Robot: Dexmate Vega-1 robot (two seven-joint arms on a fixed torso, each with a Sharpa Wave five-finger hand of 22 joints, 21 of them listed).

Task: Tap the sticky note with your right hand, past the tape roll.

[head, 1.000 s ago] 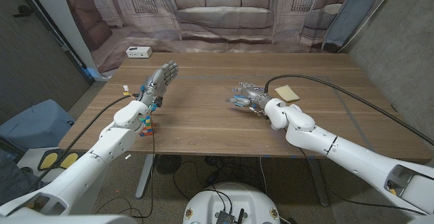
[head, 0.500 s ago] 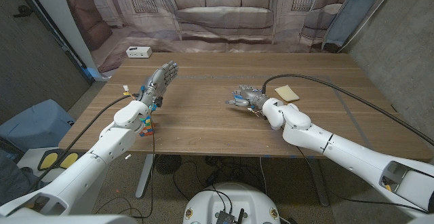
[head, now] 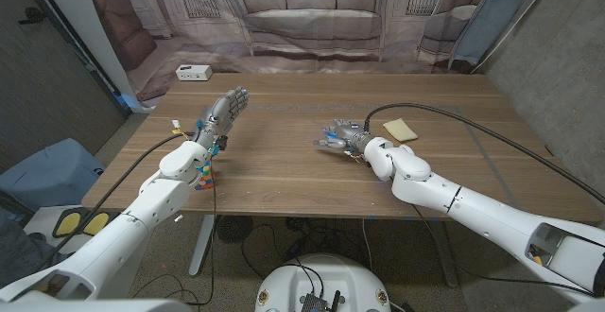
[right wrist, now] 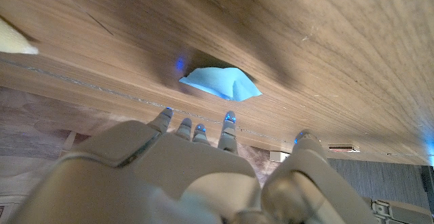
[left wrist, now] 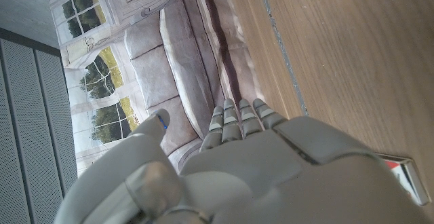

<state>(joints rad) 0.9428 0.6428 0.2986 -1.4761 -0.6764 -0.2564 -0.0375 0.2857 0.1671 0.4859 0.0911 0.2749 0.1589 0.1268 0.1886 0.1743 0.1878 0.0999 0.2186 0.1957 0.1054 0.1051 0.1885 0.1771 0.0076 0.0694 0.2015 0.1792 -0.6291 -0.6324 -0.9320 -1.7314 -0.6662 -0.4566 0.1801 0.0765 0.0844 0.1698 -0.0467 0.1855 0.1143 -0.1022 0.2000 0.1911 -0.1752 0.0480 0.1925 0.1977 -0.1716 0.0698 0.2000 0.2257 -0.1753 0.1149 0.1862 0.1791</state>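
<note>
The right hand (head: 340,137) hovers near table centre, fingers spread and holding nothing, their tips just over the blue note (right wrist: 220,83) at about its 12 o'clock. I judge the tap imminent or just landing; contact can't be confirmed. Left hand (head: 223,113), at 9 o'clock, is open and empty.

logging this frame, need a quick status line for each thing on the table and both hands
light blue sticky note: lying on the wooden table, partly under the right hand's fingers, one edge looks lifted
right hand: low over the note, fingers spread, holding nothing
left hand: raised on its edge, fingers together, holding nothing
tan flat pad: lying flat beside the right arm's cable
white power strip: lying at the table's far left edge
wooden table: bearing all of these
</note>
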